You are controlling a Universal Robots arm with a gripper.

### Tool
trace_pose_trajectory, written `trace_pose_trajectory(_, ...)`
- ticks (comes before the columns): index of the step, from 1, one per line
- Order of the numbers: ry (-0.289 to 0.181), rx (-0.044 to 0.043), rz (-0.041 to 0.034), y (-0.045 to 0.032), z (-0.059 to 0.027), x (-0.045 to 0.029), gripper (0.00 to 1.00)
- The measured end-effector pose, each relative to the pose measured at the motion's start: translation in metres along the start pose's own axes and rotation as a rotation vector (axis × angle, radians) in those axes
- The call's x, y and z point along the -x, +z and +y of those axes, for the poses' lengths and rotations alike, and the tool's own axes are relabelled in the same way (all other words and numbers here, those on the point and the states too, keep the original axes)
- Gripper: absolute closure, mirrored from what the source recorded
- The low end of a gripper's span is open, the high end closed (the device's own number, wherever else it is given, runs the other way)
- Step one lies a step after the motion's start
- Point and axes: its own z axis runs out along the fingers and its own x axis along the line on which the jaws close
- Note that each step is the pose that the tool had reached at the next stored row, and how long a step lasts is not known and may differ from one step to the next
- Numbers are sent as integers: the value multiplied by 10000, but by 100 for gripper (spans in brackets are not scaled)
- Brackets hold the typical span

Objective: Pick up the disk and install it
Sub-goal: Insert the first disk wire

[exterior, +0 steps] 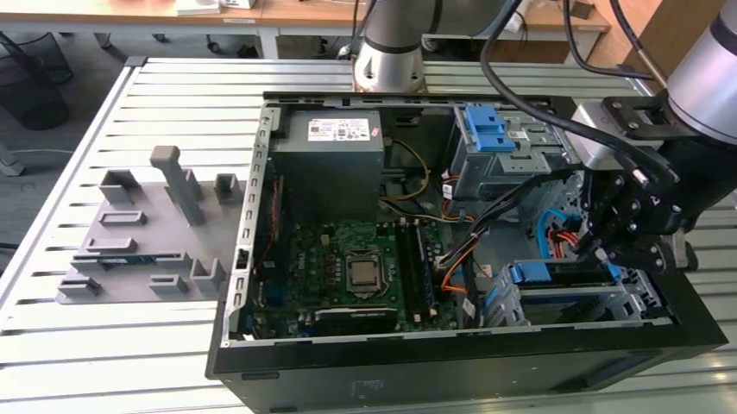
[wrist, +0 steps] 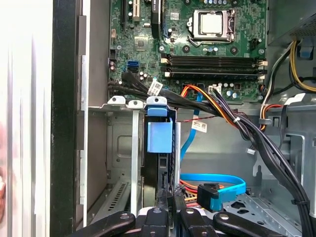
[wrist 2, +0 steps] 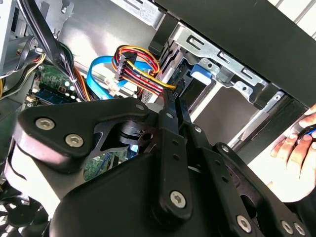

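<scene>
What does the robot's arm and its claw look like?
The arm is a fat silver-grey tube with black cables running alongside it. Its base column is silver too, with a dark band. The gripper is black, made of flat linked bars joined by round silver screws, which show close up in the second wrist view.
</scene>
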Motion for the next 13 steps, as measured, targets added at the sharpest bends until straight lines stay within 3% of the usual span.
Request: trace_pose_trajectory(13, 65, 0, -2, 24, 0, -6, 84)
